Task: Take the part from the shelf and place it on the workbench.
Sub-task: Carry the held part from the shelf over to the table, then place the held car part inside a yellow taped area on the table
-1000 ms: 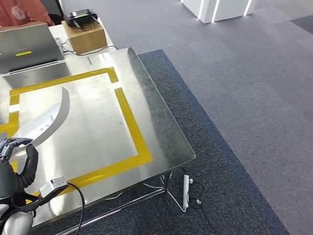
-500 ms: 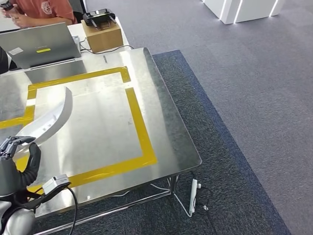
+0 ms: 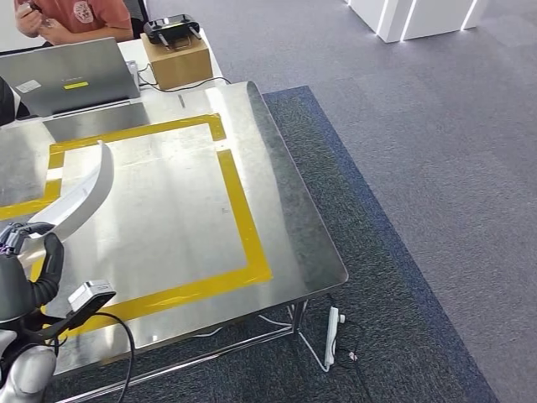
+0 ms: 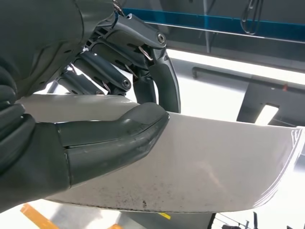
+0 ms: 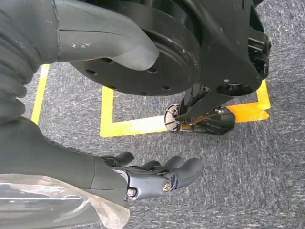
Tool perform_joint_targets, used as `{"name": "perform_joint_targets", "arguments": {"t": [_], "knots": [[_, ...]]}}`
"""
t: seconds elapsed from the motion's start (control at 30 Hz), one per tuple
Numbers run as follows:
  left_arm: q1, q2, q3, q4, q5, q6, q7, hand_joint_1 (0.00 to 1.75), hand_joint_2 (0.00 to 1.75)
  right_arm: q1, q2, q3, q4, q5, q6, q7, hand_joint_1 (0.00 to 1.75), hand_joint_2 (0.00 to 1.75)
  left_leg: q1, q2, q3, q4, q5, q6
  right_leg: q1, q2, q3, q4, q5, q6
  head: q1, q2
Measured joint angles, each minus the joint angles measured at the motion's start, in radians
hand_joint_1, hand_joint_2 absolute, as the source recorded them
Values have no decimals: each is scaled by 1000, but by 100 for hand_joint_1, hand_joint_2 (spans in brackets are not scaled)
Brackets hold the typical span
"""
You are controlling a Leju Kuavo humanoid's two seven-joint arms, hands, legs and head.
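Observation:
The part point(image 3: 82, 197) is a long, curved white panel. My left hand point(image 3: 25, 273) grips its near end at the lower left of the head view, and the panel reaches out over the steel workbench point(image 3: 285, 235), above the yellow tape rectangle point(image 3: 243, 218). In the left wrist view the thumb point(image 4: 107, 138) lies along one face of the part point(image 4: 216, 167) and the darker fingers wrap the other. I cannot tell whether its far end touches the bench. My right hand point(image 5: 154, 179) hangs over the carpet with its fingers stretched out, holding nothing.
At the bench's far side stand a grey laptop point(image 3: 70, 75) and a cardboard box point(image 3: 176, 59) with a black device on top. A person in an orange shirt point(image 3: 75, 17) sits behind them. A power strip point(image 3: 331, 336) lies on the dark carpet by the bench leg.
The camera turned left at first, sliding the whole scene to the right. Since then my left hand and the part have shifted slightly left and farther over the bench.

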Motion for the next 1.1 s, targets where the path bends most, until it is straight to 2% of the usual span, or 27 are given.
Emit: {"name": "perform_joint_targets", "arguments": {"t": [0.4,0.47,0.53,0.57,0.6,0.7,0.73,0.77,0.8,0.83,0.87,0.9,0.93,1.0,1.03,1.1], "knots": [[-10,6,3,27,-24,0,-4,175,175,-1,0,17,0,15,4,-3,0,175,-2,0,0,1,0,0,-2,0,1,-1,0,0,0,0],[-10,6,4,27,-25,0,-6,175,175,-1,0,20,0,15,5,-3,0,175,-4,0,0,2,-2,9,-5,-1,3,-8,4,7,-1,0],[-11,8,6,28,-26,0,-12,175,175,-2,0,22,0,16,5,-3,0,175,-1,1,13,-20,8,23,-5,-3,7,-16,5,15,-1,0],[-12,8,7,28,-26,1,-16,175,175,-2,0,23,0,17,5,-3,0,175,2,2,21,-37,16,27,-2,-6,3,-6,-5,16,-1,0],[-12,8,8,28,-26,1,-18,175,175,-3,-1,23,0,17,5,-3,0,175,7,3,29,-51,23,30,-1,-9,-11,24,-25,18,1,0],[-10,7,8,28,-26,0,-21,175,175,-8,-3,23,0,16,5,-5,0,175,13,3,32,-58,26,29,-6,-17,-98,203,-109,29,5,0],[-8,6,8,29,-26,0,-21,175,175,-10,-4,23,0,16,5,-5,0,175,15,2,31,-56,24,26,-9,-17,-117,240,-116,35,5,0],[-7,5,8,29,-26,0,-22,175,175,-12,-6,23,0,16,5,-5,0,175,18,0,31,-53,22,21,-12,-18,-117,240,-103,40,5,0],[-7,4,8,29,-26,0,-22,175,175,-13,-6,23,0,16,5,-4,0,175,23,-4,31,-48,18,14,-16,-17,-97,201,-74,46,5,0],[-7,4,8,29,-26,0,-22,175,175,-12,-7,24,0,17,4,-3,0,175,29,-9,30,-39,12,5,-23,-11,-63,134,-40,54,6,0],[-7,4,8,29,-26,0,-22,175,175,-11,-6,24,0,17,4,-2,0,175,32,-15,27,-27,5,-6,-26,3,-31,73,-19,61,8,0],[-7,4,9,29,-26,1,-22,175,175,-9,-6,24,-1,18,4,-1,0,175,33,-21,22,-15,-1,-16,-29,12,-7,29,-8,59,11,0],[-8,4,9,29,-26,1,-22,175,175,-7,-5,25,-1,18,3,0,0,175,33,-26,16,-6,-4,-24,-30,20,5,9,-7,52,12,0],[-7,5,10,29,-26,1,-22,175,175,-3,-5,26,-1,18,3,1,0,175,33,-35,7,0,-2,-34,-27,13,5,16,-11,30,10,0],[-7,5,10,29,-27,1,-22,175,175,-2,-5,26,-1,18,2,1,0,175,34,-31,5,2,-3,-37,-27,7,4,18,-10,22,8,0],[-8,6,10,29,-27,1,-22,175,175,-2,-5,27,-1,18,2,1,0,175,32,5,-16,48,-31,-42,-26,-10,4,18,-9,7,3,0]]}}
